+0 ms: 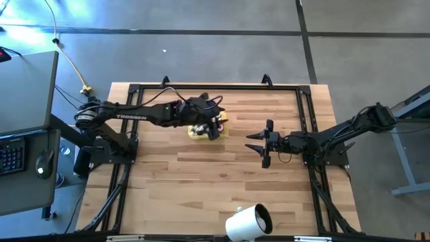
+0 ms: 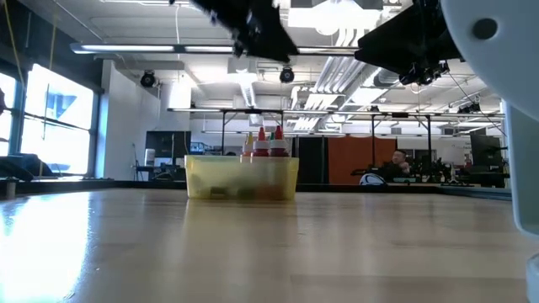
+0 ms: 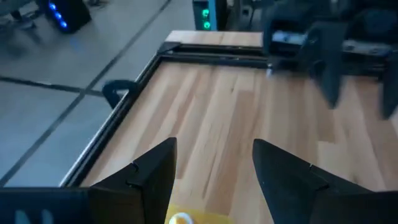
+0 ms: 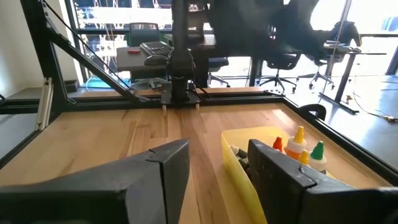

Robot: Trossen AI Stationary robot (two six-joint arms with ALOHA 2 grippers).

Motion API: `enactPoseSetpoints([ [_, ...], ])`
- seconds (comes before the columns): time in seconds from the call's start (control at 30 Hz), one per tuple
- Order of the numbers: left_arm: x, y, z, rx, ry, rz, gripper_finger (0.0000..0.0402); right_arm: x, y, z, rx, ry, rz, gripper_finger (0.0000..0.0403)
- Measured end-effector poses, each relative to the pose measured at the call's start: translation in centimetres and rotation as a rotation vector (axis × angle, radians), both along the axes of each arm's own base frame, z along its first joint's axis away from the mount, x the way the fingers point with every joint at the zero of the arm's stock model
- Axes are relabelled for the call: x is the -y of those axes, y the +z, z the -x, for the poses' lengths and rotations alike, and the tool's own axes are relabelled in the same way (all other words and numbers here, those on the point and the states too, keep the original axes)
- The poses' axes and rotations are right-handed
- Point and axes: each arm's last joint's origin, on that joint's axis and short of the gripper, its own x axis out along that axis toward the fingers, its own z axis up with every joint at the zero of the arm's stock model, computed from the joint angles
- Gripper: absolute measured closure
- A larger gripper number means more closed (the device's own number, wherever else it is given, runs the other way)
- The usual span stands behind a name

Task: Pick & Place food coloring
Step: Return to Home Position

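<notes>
High view: left gripper hangs over the yellow tray, jaws parted, holding nothing. Right gripper hovers beside it over bare table, jaws part open, empty. Food coloring stands bunched inside the tray, caps above its rim.
</notes>
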Motion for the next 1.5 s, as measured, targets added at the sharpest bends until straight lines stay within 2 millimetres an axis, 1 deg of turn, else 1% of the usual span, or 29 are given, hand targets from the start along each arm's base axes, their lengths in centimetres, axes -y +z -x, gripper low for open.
enactPoseSetpoints([
  [0.07, 0.5, 0.7, 0.1, -0.04, -0.012, -0.005, 0.0192, 0.0, 0.0, 0.0, 0.0, 0.0, 0.0, 0.0247],
  [0.17, 1.0, 0.8, 0.5, -0.152, -0.027, 0.004, 0.0192, 0.0, 0.0, 0.0, 0.0, 0.0, 0.0, 0.0247],
  [0.3, 1.6, 2.3, 1.7, -0.192, -0.002, 0.056, 0.0192, 0.0, 0.0, 0.0, 0.0, 0.0, 0.0, 0.0247],
  [0.37, 2.0, 2.3, 2.5, -0.24, 0.011, 0.056, 0.0192, 0.0, 0.0, 0.0, 0.0, 0.0, 0.0, 0.0247],
  [0.47, 3.2, 2.7, 3.7, -0.275, 0.056, 0.028, 0.0192, 0.0, -0.1, 0.0, -0.006, 0.0, 0.001, 0.0247],
  [0.63, 5.4, 2.5, 6.8, -0.318, 0.123, -0.005, 0.0192, 0.0, -0.1, 0.0, -0.005, 0.0, 0.001, 0.0247],
  [0.8, 7.2, 1.0, 9.6, -0.282, 0.148, 0.024, 0.0192, 0.0, 0.1, 0.0, 0.01, -0.002, 0.001, 0.0247],
  [0.9, 8.2, -0.8, 10.9, -0.249, 0.16, 0.066, 0.0192, 0.1, 0.2, 0.0, 0.012, -0.027, 0.03, 0.0247],
  [1.0, 9.1, -2.8, 11.2, -0.181, 0.129, 0.094, 0.0192, 0.2, 0.2, 0.0, 0.01, -0.065, 0.069, 0.0247],
  [1.07, 9.6, -4.0, 10.9, -0.121, 0.094, 0.126, 0.0192, 0.3, 0.3, 0.0, 0.014, -0.091, 0.081, 0.0247],
  [1.17, 9.9, -5.9, 10.7, -0.095, 0.034, 0.14, 0.0192, 0.3, 0.5, 0.0, 0.035, -0.103, 0.075, 0.0247],
  [1.23, 10.1, -6.9, 10.3, -0.057, -0.013, 0.159, 0.0192, 0.3, 0.6, 0.0, 0.045, -0.1, 0.052, 0.0247],
  [1.33, 10.3, -9.0, 10.2, -0.043, -0.066, 0.19, 0.0192, 0.3, 0.6, 0.0, 0.058, -0.099, -0.011, 0.0247],
  [1.43, 10.4, -9.9, 10.1, 0.011, -0.102, 0.215, 0.0192, 0.2, 0.3, 0.0, 0.048, -0.085, -0.08, 0.0247],
  [1.5, 10.3, -10.6, 10.4, -0.016, -0.104, 0.195, 0.0192, 0.1, 0.1, 0.0, 0.031, -0.05, -0.111, 0.0247],
])
